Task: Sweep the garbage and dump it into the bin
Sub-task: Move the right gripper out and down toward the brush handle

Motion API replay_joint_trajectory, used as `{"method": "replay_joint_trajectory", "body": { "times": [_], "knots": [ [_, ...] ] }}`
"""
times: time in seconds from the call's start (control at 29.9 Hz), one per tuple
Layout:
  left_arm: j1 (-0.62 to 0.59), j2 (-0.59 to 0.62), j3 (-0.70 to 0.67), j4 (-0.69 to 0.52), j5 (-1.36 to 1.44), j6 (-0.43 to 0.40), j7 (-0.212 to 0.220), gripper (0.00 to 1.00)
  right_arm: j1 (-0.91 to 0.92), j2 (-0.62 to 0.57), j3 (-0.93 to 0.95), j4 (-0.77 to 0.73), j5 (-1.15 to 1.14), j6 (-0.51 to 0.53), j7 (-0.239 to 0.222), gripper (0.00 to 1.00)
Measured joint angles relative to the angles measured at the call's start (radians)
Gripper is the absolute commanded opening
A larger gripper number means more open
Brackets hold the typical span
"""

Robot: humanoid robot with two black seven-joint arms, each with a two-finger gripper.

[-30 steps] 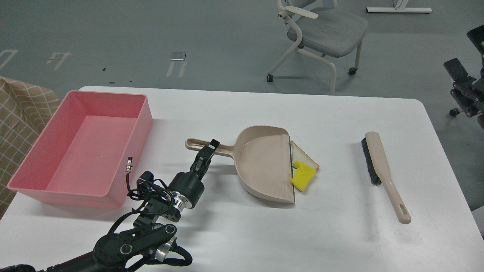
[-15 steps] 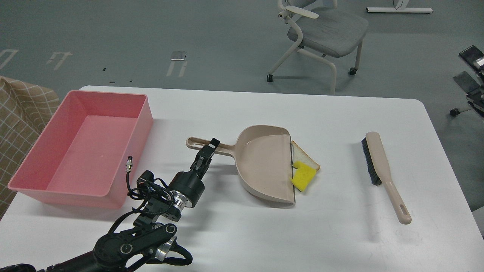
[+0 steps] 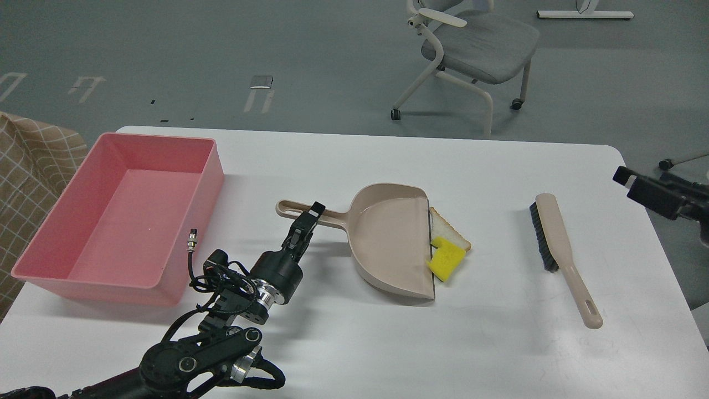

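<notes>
The right gripper (image 3: 623, 178) is entering at three o'clock, its arm cut by the edge. The dustpan (image 3: 388, 238) lip is hiding the bread slice (image 3: 446, 228) and sponge (image 3: 446, 259) edges.

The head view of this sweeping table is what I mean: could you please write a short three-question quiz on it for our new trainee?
1. True or false: the triangular white bread slice and the yellow notched sponge block already lie inside the shallow pink plastic tub.
2. Which item lies farthest right on the white table? A) the beige plastic dustpan B) the beige hand brush with black bristles C) the pink tub
3. Fill in: the left gripper is at the dustpan's ____.

Key: 1 false, both lie at the dustpan's open edge; 2 B; 3 handle.
</notes>
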Motion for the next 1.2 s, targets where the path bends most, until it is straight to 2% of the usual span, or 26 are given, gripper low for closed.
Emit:
{"method": "replay_joint_trajectory", "body": {
  "times": [0.07,0.17,0.27,0.43,0.77,0.94,1.2],
  "knots": [
    [0.000,0.000,0.000,-0.002,0.000,0.000,0.001,0.28,-0.007,0.009,-0.016,0.000,-0.039,0.000,-0.002,0.96],
    [-0.001,0.001,-0.001,-0.003,0.000,0.000,0.001,0.28,-0.021,0.013,-0.033,-0.001,-0.111,0.000,-0.003,0.89],
    [-0.003,0.001,-0.001,-0.004,0.000,0.000,0.001,0.28,-0.027,0.019,-0.067,-0.015,-0.197,-0.001,-0.001,0.87],
    [-0.003,0.000,-0.002,-0.007,0.001,0.000,0.000,0.28,-0.020,0.068,-0.128,-0.039,-0.275,-0.001,-0.005,0.87],
    [-0.003,0.003,-0.002,-0.010,0.001,0.000,-0.002,0.28,-0.020,0.184,-0.135,-0.036,-0.278,0.000,-0.031,0.85],
    [-0.002,0.000,-0.001,-0.012,0.001,0.000,-0.001,0.28,-0.070,0.199,-0.126,-0.033,-0.278,0.000,-0.054,0.85],
    [-0.002,0.003,-0.001,-0.014,0.004,0.000,0.000,0.28,-0.135,0.189,-0.120,-0.026,-0.283,0.000,-0.059,0.85]
  ]
}}
